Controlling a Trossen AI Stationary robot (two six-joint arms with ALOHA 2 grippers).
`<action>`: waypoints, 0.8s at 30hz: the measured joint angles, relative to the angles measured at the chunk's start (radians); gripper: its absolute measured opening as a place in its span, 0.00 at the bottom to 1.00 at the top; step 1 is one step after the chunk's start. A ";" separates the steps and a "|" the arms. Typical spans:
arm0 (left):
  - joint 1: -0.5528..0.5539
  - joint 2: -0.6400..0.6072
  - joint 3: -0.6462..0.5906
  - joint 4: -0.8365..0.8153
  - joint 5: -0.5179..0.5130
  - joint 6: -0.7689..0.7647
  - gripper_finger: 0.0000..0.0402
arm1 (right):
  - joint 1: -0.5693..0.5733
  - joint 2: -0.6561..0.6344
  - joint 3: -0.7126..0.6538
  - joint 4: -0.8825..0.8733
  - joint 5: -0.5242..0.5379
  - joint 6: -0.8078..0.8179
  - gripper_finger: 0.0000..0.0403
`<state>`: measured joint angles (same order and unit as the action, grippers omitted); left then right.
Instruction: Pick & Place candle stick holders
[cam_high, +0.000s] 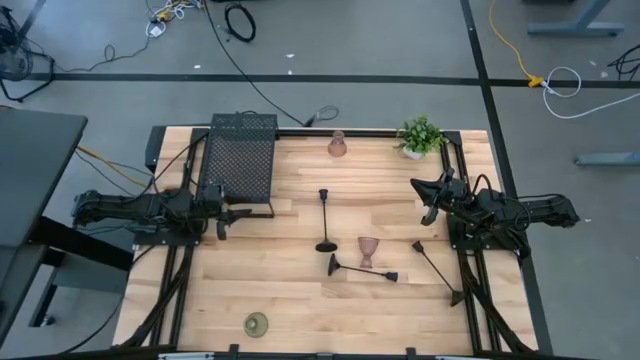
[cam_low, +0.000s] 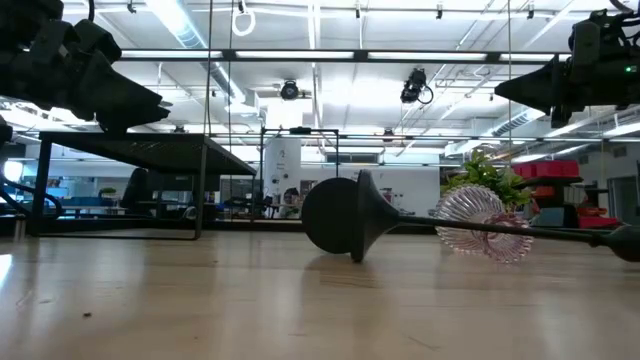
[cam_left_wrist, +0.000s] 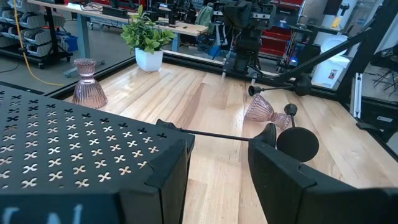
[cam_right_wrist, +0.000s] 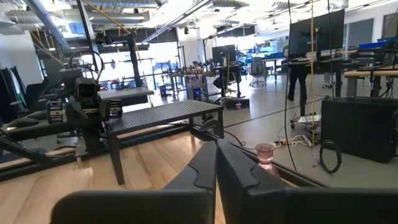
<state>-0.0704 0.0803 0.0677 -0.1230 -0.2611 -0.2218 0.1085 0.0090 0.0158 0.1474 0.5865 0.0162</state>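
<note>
High view shows the candle stick holders spread over my wooden table. At mid-table one black stem holder lies on its side. Just in front of it a pinkish glass goblet lies tipped over beside a second black stem holder lying flat, and a third black stem holder lies tilted toward the right edge. Another pink goblet sits at the far edge near a small potted plant. A squat olive-gold holder rests alone near the front edge.

My left gripper hangs beside the black mesh box, fingers parted moderately and holding nothing. My right gripper hovers at the right side, above the tilted stem, fingers closed together and empty.

As I judge it, no pick has begun. To do it well I would open the right fingers first, then come down over the thin stem near its round base, squeezing across the rod so it cannot roll away.
</note>
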 joint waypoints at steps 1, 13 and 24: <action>0.000 0.000 0.000 0.000 0.000 0.000 0.43 | 0.000 0.000 0.000 0.000 0.000 0.000 0.03; 0.000 0.000 -0.003 0.050 0.004 -0.008 0.43 | 0.000 0.000 0.000 0.000 0.000 0.000 0.03; 0.000 0.000 -0.003 0.058 0.002 -0.006 0.43 | -0.002 0.000 0.000 0.072 0.060 -0.082 0.03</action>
<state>-0.0704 0.0807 0.0647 -0.0650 -0.2588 -0.2283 0.1070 0.0090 0.0154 0.2197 0.6464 -0.0654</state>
